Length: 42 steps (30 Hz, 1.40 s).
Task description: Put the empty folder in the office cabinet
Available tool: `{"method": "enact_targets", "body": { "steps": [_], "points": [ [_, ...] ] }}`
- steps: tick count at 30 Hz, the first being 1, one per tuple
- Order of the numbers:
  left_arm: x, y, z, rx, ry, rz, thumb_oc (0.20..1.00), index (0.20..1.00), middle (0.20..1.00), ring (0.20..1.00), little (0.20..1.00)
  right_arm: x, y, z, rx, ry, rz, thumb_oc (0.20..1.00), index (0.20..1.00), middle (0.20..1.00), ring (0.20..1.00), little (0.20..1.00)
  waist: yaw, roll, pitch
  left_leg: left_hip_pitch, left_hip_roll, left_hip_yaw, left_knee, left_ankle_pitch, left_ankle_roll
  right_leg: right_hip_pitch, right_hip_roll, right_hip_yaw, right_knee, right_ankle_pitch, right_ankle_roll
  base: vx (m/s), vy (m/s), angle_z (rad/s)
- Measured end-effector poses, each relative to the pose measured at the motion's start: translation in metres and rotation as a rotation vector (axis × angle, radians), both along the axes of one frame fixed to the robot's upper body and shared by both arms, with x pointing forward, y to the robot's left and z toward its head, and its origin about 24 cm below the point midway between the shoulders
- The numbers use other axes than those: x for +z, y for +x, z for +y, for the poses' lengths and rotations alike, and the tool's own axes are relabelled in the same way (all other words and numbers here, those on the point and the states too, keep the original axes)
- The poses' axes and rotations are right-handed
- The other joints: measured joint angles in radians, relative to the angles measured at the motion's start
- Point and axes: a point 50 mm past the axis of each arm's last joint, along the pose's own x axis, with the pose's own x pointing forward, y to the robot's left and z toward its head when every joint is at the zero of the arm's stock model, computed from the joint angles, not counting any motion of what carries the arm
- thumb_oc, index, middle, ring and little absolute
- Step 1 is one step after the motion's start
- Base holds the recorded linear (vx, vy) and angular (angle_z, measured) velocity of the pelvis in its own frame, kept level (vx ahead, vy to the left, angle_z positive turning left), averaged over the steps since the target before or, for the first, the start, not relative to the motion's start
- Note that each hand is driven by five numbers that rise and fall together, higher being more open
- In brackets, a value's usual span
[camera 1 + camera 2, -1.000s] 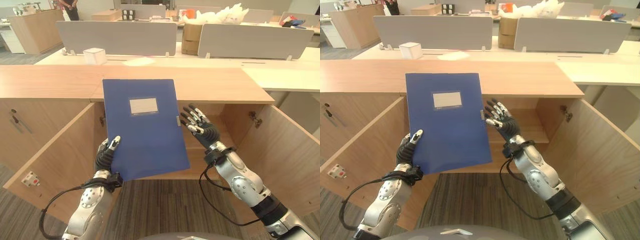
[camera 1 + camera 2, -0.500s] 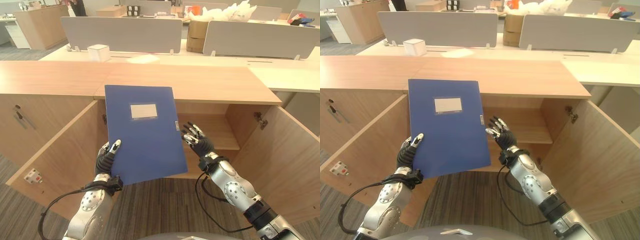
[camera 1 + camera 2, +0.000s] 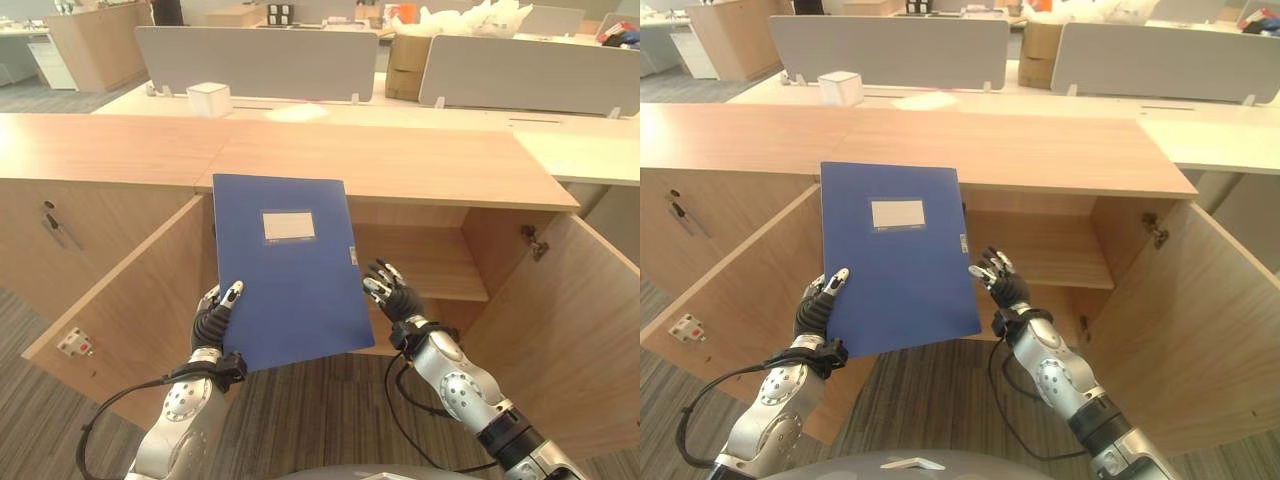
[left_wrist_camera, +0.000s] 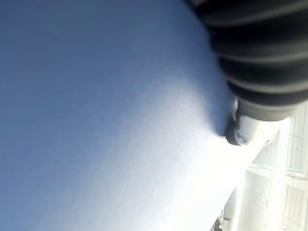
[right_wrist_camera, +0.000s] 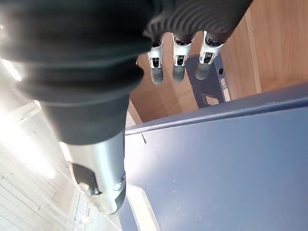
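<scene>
The blue folder (image 3: 286, 268) stands nearly upright in the air before the open cabinet (image 3: 420, 255), its labelled face toward me. My left hand (image 3: 214, 316) pinches its left edge a little below the middle, thumb on the front and fingers curled behind. My right hand (image 3: 392, 296) hovers just beside the folder's right edge, fingers (image 5: 177, 65) loosely straight, holding nothing; whether they touch it I cannot tell.

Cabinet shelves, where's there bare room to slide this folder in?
The shelf inside the open cabinet looks bare between the folder and the right door; the floor below it is mostly hidden. The tight part is the opening's left: the left hand holds the folder there, the right hand beside it.
</scene>
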Motion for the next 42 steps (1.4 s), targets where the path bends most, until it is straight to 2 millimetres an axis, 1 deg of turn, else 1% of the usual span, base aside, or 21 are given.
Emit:
{"method": "enact_targets", "body": {
  "steps": [5, 8, 10, 14, 24, 29, 32, 39, 42],
  "points": [
    [0.001, 0.001, -0.001, -0.005, -0.002, -0.003, 0.200, 0.200, 0.200, 0.200, 0.200, 0.005, 0.001, 0.007, 0.057, 0.008, -0.027, 1.000, 1.000, 1.000, 1.000, 1.000, 0.000, 0.000, 0.000, 0.000, 0.000, 0.001, -0.004, 0.000, 0.000, 0.000, 0.000, 0.001, -0.001, -0.001, -0.001, 0.00, 0.000, 0.00],
    [0.001, 0.001, -0.001, -0.007, -0.003, -0.004, 0.200, 0.200, 0.200, 0.200, 0.200, 0.010, -0.001, 0.012, 0.119, -0.002, -0.056, 1.000, 1.000, 1.000, 1.000, 1.000, 0.000, 0.000, 0.000, -0.001, 0.000, 0.000, -0.008, -0.003, -0.004, -0.005, 0.000, 0.001, -0.002, -0.001, -0.001, 0.00, 0.000, 0.00],
    [0.001, 0.001, 0.000, -0.001, -0.003, -0.009, 0.200, 0.200, 0.200, 0.200, 0.200, 0.016, 0.002, 0.010, 0.142, -0.025, -0.087, 1.000, 1.000, 1.000, 1.000, 1.000, 0.001, 0.000, 0.000, -0.006, 0.000, 0.000, -0.008, -0.004, -0.006, -0.010, 0.000, 0.001, -0.003, -0.001, 0.000, 0.00, 0.000, 0.00],
    [0.003, 0.002, 0.002, 0.008, -0.001, -0.018, 0.200, 0.200, 0.200, 0.200, 0.200, 0.021, 0.005, 0.010, 0.195, -0.072, -0.124, 1.000, 1.000, 1.000, 1.000, 1.000, 0.004, 0.000, 0.000, -0.006, 0.000, 0.000, -0.008, 0.000, -0.005, -0.010, 0.000, 0.001, -0.003, 0.000, 0.000, 0.00, 0.000, 0.00],
    [0.004, 0.002, 0.004, 0.018, 0.001, -0.022, 0.200, 0.200, 0.200, 0.200, 0.200, 0.022, 0.006, 0.014, 0.226, -0.085, -0.128, 1.000, 1.000, 1.000, 1.000, 1.000, 0.009, 0.001, 0.000, -0.008, 0.000, 0.001, -0.001, 0.002, -0.002, -0.010, 0.000, 0.001, -0.003, 0.000, 0.000, 0.00, 0.000, 0.00],
    [0.004, 0.003, 0.006, 0.019, 0.007, -0.022, 0.200, 0.200, 0.200, 0.200, 0.200, 0.022, 0.008, 0.016, 0.242, -0.102, -0.118, 1.000, 1.000, 1.000, 1.000, 1.000, 0.028, 0.000, 0.000, -0.008, 0.000, -0.001, -0.001, 0.002, -0.002, -0.010, 0.000, 0.000, -0.003, 0.000, 0.000, 0.00, 0.000, 0.00],
    [0.002, 0.002, 0.007, 0.023, 0.011, -0.012, 0.200, 0.200, 0.200, 0.200, 0.200, 0.020, 0.007, 0.016, 0.248, -0.109, -0.105, 1.000, 1.000, 1.000, 1.000, 1.000, 0.037, -0.003, 0.002, -0.009, 0.000, -0.003, 0.000, 0.002, -0.003, -0.010, 0.000, -0.003, 0.000, 0.000, 0.000, -0.01, 0.008, 0.02],
    [-0.002, 0.002, 0.008, 0.030, 0.013, 0.004, 0.200, 0.200, 0.200, 0.200, 0.200, 0.021, 0.007, 0.017, 0.249, -0.104, -0.104, 1.000, 1.000, 1.000, 1.000, 1.000, 0.053, -0.027, 0.008, -0.012, 0.000, -0.006, -0.001, 0.003, -0.005, -0.010, 0.000, -0.006, 0.000, 0.000, 0.000, 0.00, 0.000, 0.00],
    [-0.002, 0.002, 0.010, 0.040, 0.014, 0.004, 0.200, 0.200, 0.200, 0.200, 0.200, 0.022, 0.007, 0.019, 0.248, -0.092, -0.106, 1.000, 1.000, 1.000, 1.000, 1.000, 0.053, -0.028, 0.009, -0.012, 0.000, -0.007, -0.002, 0.003, -0.006, -0.010, 0.000, -0.006, 0.000, 0.000, 0.000, 0.00, 0.000, 0.00]
  ]
}}
